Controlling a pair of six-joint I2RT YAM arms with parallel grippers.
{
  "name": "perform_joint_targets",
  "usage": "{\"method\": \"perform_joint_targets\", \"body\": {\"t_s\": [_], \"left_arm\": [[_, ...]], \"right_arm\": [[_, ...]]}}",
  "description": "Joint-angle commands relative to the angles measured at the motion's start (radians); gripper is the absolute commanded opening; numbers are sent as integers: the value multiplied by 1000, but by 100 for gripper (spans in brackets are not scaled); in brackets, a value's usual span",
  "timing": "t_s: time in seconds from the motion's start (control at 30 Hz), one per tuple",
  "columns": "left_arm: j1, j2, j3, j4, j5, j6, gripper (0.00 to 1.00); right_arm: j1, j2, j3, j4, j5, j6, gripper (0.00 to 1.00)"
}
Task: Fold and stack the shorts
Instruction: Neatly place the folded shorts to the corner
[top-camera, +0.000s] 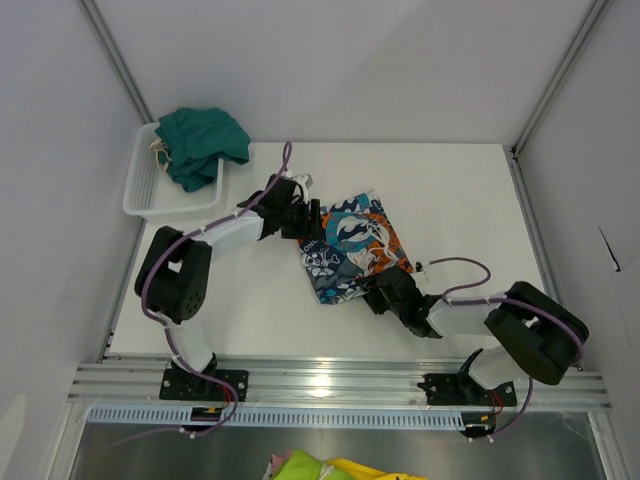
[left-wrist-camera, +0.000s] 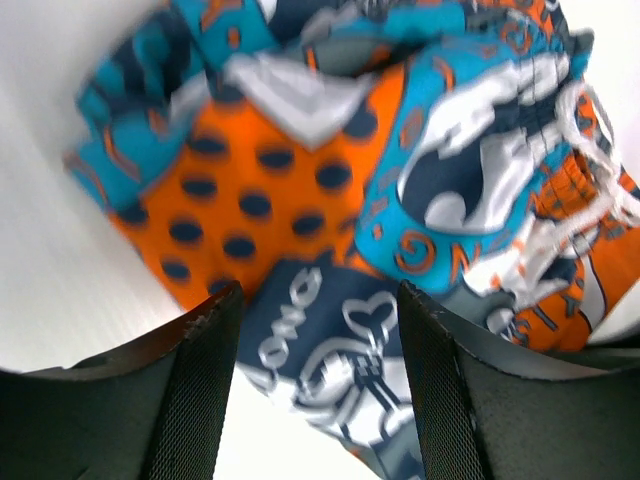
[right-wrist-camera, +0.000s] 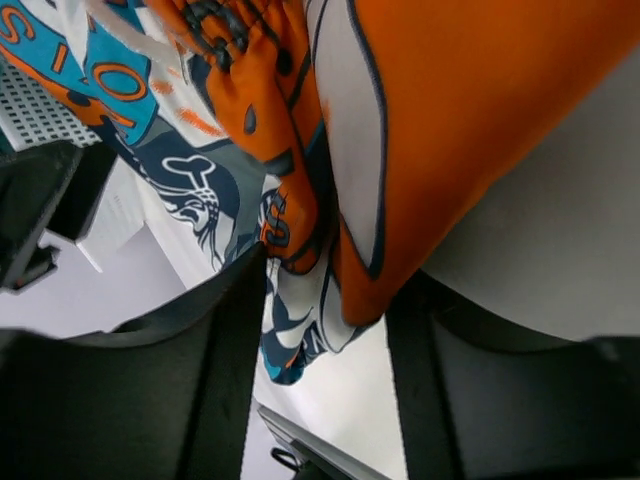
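Observation:
The patchwork shorts (top-camera: 352, 245) lie bunched in the middle of the white table (top-camera: 470, 200), orange, teal, white and navy. My left gripper (top-camera: 312, 222) sits at their far left edge. Its jaws stand open above a flat navy-and-white corner (left-wrist-camera: 330, 340). My right gripper (top-camera: 377, 293) is at their near edge, jaws partly closed round an orange fold (right-wrist-camera: 330, 230) that touches both fingers. Whether that fold is pinched I cannot tell. The dark teal-green shorts (top-camera: 203, 142) lie heaped in the basket (top-camera: 143, 190).
The white mesh basket stands at the table's far left corner, against the left wall. A white drawstring (left-wrist-camera: 590, 150) of the patchwork shorts lies loose on the fabric. Metal frame posts (top-camera: 560, 75) rise at the back corners. The aluminium rail (top-camera: 330, 378) runs along the near edge.

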Motion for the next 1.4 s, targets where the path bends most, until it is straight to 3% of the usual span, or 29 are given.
{"method": "perform_joint_targets", "body": {"t_s": [0.0, 0.07, 0.1, 0.17, 0.33, 0.47, 0.57, 0.67, 0.87, 1.2, 1.37], "left_arm": [[2, -138, -43, 22, -3, -40, 65], [0, -211, -76, 10, -29, -56, 65], [0, -236, -87, 5, -40, -63, 65], [0, -314, -132, 2, -63, -83, 65], [0, -438, -215, 7, -97, -139, 66], [0, -515, -254, 2, -114, -158, 66], [2, -564, -285, -3, -115, -168, 66], [2, -593, -305, -10, -109, -167, 66], [-9, -595, -363, 23, -69, -182, 66], [-44, -572, -489, 226, 101, -290, 59], [-47, -543, -472, 241, 171, -255, 48]], "right_arm": [[-10, 90, 31, 69, 4, -37, 46], [-27, 112, 45, 90, -42, -89, 29], [-27, 112, 54, 83, -56, -158, 29], [-36, 107, 100, 31, -94, -238, 18], [-64, 155, 269, -107, -368, -610, 0], [-23, 247, 442, -296, -574, -860, 0], [51, 282, 518, -460, -577, -1001, 0], [46, 246, 472, -528, -567, -1046, 0], [-174, 121, 350, -568, -617, -1095, 1], [-342, 308, 563, -624, -666, -1197, 0], [-352, 399, 649, -635, -666, -1232, 0]]}}
